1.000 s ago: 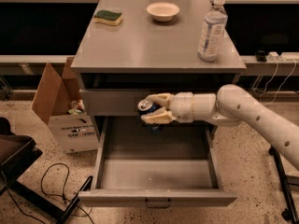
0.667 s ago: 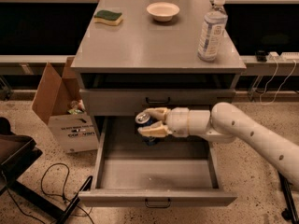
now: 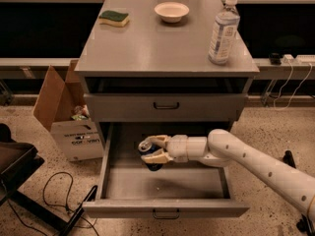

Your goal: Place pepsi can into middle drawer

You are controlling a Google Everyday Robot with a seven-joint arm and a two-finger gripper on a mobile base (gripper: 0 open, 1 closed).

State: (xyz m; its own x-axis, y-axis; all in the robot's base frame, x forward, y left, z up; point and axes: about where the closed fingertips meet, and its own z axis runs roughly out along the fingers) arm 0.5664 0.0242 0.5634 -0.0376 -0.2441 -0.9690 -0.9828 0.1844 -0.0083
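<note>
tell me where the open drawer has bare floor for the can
Bare floor runs along the front wall of the middle drawer, from left wall to right wall. Crowded toward the back: the hand, shut on the pepsi can, hangs left of centre, and its arm crosses the right wall.

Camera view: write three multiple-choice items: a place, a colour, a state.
1. Where is the gripper? A on the cabinet top; B in the open drawer; C by the box.
2. Bowl colour? A white; B red; C black.
3. The gripper is: A open, empty; B shut on the can; C holding the bottle.
Answers: 1 B, it reaches into the pulled-out drawer; 2 A, the bowl looks white; 3 B, the can sits clamped in it.
</note>
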